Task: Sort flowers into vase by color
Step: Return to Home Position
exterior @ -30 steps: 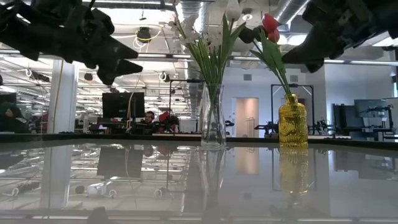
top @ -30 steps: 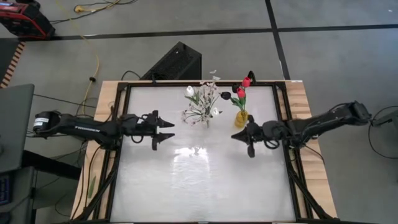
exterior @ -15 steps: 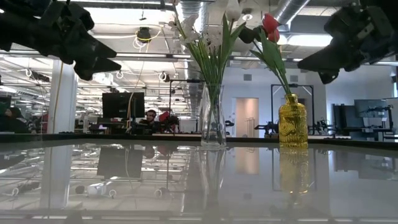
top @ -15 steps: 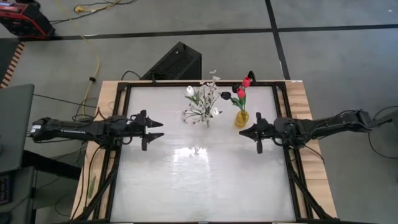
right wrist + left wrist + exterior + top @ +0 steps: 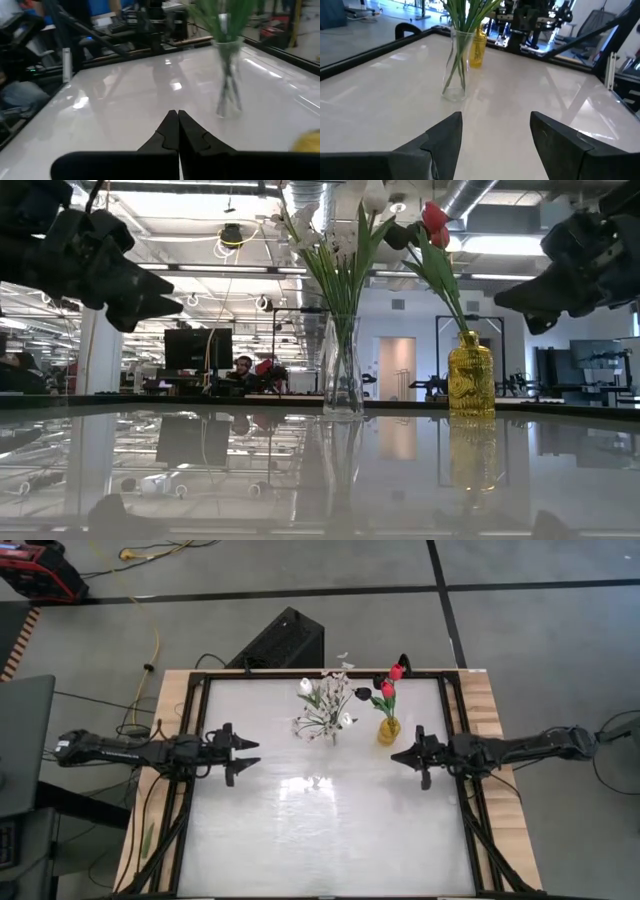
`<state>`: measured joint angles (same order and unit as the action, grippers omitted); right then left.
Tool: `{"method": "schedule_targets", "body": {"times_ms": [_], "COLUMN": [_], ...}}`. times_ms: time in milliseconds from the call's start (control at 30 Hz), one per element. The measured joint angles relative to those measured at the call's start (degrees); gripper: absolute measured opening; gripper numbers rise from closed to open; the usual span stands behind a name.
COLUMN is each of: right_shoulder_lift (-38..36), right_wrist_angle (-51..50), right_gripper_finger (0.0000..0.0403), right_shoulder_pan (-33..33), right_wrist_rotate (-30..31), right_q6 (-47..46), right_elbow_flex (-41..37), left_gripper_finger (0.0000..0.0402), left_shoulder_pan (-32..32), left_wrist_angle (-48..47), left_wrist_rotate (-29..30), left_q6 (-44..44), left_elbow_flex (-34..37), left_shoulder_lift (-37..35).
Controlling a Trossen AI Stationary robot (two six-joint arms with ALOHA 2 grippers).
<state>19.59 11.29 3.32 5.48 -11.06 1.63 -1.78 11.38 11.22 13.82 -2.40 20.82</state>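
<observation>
The left gripper (image 5: 495, 117) has its two dark fingers (image 5: 445, 137) spread apart, released and holding nothing. The right gripper (image 5: 173, 113) has its fingers (image 5: 192, 135) pressed together tip to tip, clenched on nothing. Both hang above the worktop (image 5: 320, 830) without touching it.

From overhead, the left gripper sits near the worktop's left edge and the right gripper near its right edge, pointing inward at each other. Each arm is stretched long, low and almost straight out from its own side of the frame. The right gripper is near the yellow vase (image 5: 388, 729) but apart from it.

The flowers are all standing in vases at the far side of the worktop. The white flowers (image 5: 325, 700), tulips and small-blossom sprigs, fan out of a clear vase (image 5: 341, 375) near the middle. Just to its right, the red tulips (image 5: 390, 685) stand in the yellow vase, with a dark bloom (image 5: 362, 694) beside them. No loose stem can be seen lying on the worktop.

The sorting looks complete, and the step in hand appears to be the arms going to their rest position. What is left likely calls for no grasp at all: only folding each arm away to its own side, keeping the right one wide of the yellow vase so nothing gets knocked.
</observation>
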Motion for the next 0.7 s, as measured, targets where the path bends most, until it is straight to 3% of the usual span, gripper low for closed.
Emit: {"method": "schedule_targets", "body": {"times_ms": [333,433,700], "right_shoulder_lift": [-12.4,-15.0,-16.4], "right_wrist_angle": [-13.1,-13.0,-9.4], "right_gripper_finger": [0.0018,0.0018,0.0019], "right_shoulder_pan": [-9.3,-11.5,-15.2], "right_wrist_rotate": [-4.1,-7.8,-8.7], "right_q6": [1.0,3.4,8.0], "right_elbow_flex": [0.1,0.1,-1.2], "left_gripper_finger": [0.0222,0.0222,0.0222], "left_shoulder_pan": [0.0,0.0,0.0], "left_wrist_angle": [-2.1,-1.9,-1.6], "left_wrist_rotate": [-0.2,-0.2,-0.4], "left_q6": [-0.9,-1.8,0.2], "left_elbow_flex": [1.8,1.8,1.8], "left_shoulder_lift": [-7.5,-8.9,-9.4]}}
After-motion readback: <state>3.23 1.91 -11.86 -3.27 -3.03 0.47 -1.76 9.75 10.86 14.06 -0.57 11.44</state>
